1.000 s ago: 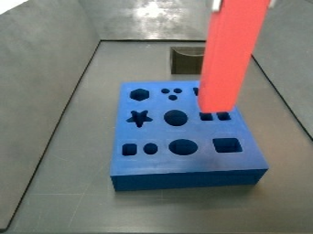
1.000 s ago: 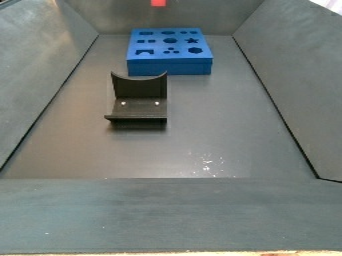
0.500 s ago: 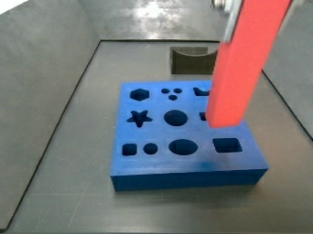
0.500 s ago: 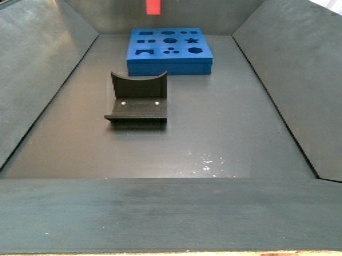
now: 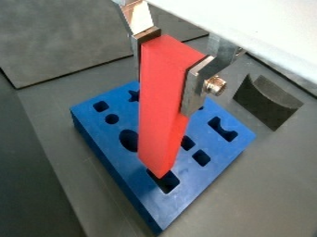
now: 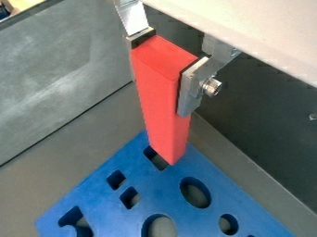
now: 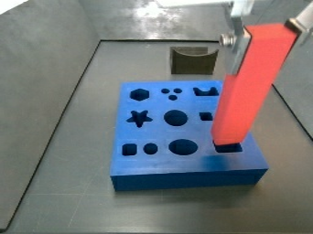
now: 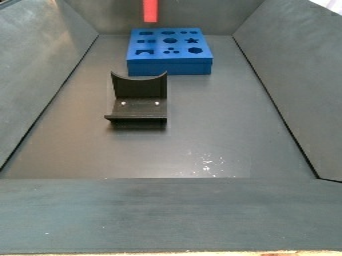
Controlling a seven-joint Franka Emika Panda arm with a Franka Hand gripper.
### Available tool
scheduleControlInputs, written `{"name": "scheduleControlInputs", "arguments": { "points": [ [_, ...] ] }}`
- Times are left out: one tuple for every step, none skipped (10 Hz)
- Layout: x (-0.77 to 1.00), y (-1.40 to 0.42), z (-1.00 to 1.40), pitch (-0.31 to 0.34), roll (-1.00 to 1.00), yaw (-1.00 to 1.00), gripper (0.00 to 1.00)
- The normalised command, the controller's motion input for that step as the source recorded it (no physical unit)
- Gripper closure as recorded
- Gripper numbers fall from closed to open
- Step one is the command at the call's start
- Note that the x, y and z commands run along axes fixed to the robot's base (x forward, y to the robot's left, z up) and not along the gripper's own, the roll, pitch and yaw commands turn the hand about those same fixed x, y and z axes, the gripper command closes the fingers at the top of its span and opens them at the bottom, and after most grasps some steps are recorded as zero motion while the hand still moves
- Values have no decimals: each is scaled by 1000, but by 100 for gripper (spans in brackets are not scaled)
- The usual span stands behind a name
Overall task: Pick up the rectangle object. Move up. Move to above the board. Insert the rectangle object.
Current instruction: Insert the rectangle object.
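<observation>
A robot gripper [image 5: 170,57] is grasping the rectangle object [image 5: 162,111], a long bright red bar, near its upper end, with one silver finger [image 5: 196,81] pressing a narrow side face and the other finger on the opposite side in both wrist views. The bar is hanging upright, slightly tilted in a side view [image 7: 246,87], directly over the board [image 7: 153,169], a flat blue slab with dark cut-out holes that is lying on the grey table [image 7: 73,192]. The bar's lower end is hovering above a dark rectangular hole near one corner of the board [image 5: 166,181]. In a side view the hole is at the board's near right corner [image 7: 226,144]. In a side view from farther away, the fixture [image 8: 136,102], a dark bracket, is standing on the table well apart from the board [image 8: 170,66], with the red bar [image 8: 151,10] showing above it.
</observation>
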Motion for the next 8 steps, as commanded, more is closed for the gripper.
{"name": "scheduleControlInputs", "arguments": {
  "points": [
    [826,-29,-106,103,197,0,100],
    [809,0,-109,106,174,0,100],
    [823,0,-174,126,217,0,100],
    [743,29,-146,154,211,0,100],
    [391,0,0,100,0,-74,100],
    [0,0,0,-11,0,0,100],
    [340,0,-111,0,-69,-77,100],
    [577,9,-257,0,26,-111,100]
  ]
}}
